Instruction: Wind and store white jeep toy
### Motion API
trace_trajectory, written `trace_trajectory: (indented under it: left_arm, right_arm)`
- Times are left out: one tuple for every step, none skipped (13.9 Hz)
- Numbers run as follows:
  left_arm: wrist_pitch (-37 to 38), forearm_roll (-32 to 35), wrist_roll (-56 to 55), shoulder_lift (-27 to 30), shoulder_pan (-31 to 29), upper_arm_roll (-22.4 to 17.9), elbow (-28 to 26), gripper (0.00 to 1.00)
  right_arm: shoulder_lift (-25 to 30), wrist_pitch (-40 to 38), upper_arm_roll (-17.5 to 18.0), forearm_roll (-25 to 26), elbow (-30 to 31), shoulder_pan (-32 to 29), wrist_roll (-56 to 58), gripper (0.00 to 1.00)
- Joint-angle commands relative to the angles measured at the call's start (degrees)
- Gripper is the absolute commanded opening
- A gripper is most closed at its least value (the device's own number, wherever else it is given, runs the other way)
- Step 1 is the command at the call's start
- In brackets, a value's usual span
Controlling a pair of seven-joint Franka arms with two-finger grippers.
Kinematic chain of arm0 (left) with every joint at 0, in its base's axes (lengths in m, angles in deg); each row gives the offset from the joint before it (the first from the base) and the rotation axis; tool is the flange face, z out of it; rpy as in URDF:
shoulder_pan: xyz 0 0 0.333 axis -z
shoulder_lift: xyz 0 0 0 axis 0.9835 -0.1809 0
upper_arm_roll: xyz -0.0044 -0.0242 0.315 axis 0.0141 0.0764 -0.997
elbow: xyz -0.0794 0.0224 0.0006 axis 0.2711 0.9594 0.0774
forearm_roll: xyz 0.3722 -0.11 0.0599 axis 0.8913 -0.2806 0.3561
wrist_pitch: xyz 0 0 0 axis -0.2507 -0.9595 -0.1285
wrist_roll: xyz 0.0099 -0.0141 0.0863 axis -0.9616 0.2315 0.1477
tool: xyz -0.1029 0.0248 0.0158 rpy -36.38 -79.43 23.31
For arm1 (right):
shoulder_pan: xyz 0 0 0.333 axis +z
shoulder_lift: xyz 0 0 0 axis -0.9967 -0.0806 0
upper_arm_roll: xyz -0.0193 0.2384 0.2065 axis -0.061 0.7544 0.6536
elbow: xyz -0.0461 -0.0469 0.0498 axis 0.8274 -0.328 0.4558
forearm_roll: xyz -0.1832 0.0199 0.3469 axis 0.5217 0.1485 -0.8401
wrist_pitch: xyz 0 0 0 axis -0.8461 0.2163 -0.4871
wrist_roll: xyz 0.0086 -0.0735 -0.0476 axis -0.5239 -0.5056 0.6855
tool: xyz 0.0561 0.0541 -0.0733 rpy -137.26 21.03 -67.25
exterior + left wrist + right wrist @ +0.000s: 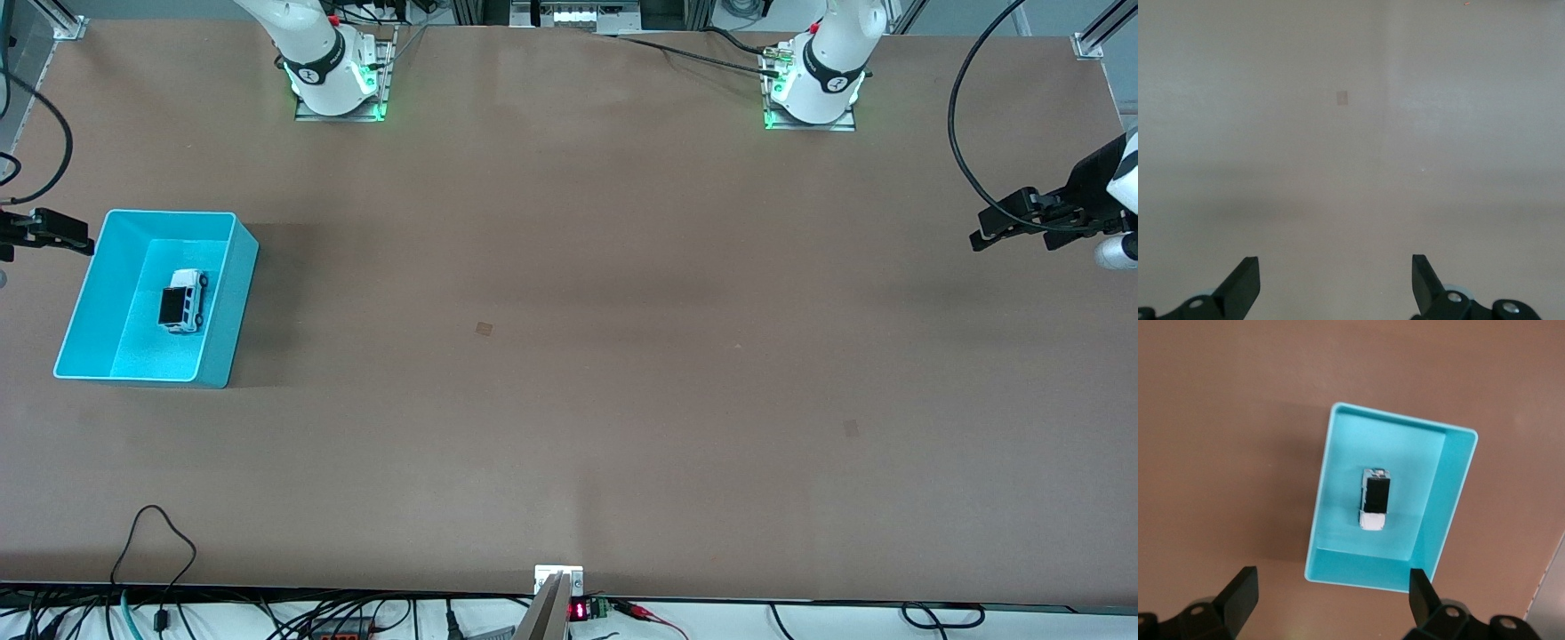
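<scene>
Boxy white jeep toy in smooth rectangular turquoise bin; left end effector, right end effector both wide.

No legible text on the counter, on the turquoise bin or on the white jeep toy.

Each arm base carries a small round black-and-white emblem, one on the right arm's base collar and one on the left arm's base collar; characters cannot be made out.

Small display module at the counter edge nearest the front camera shows red lit digits; value unreadable.

Wrist views: no markings visible.
</scene>
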Motion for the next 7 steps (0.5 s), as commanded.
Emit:
trace_trajectory:
  left_arm:
    - [-2.10,1.24,0.41,2.19,-0.24,0.65,-2.65,1.00]
    - [-2.99,1.24,0.42,2.72,-0.24,0.83,-3.79,1.00]
    - [-3.08,1.24,0.42,2.90,-0.24,0.83,-4.07,1.00]
    - [-3.00,1.24,0.42,2.90,-0.24,0.74,-4.07,1.00]
    - [-3.00,1.24,0.42,2.90,-0.24,0.74,-4.07,1.00]
    - [-3.00,1.33,0.33,2.90,-0.24,0.83,-4.07,1.00]
    - [-3.00,1.33,0.33,2.90,-0.24,0.83,-4.07,1.00]
  right_arm:
    - [2.36,-2.59,4.51,-1.76,-1.47,-0.33,-0.15,1.00]
    - [2.53,-2.68,5.39,-2.37,-1.56,0.02,-0.85,1.00]
    - [2.62,-3.64,5.49,-2.56,-1.56,0.63,-3.38,1.00]
    - [2.62,-5.91,5.40,-2.56,-1.74,1.42,-7.06,1.00]
    - [2.62,-6.97,5.49,-2.56,-1.74,1.69,-9.97,1.00]
    - [2.97,-6.64,5.40,-2.47,-1.74,2.65,-10.35,1.00]
    - [2.89,-6.37,5.23,-2.47,-1.65,3.53,-10.44,1.00]
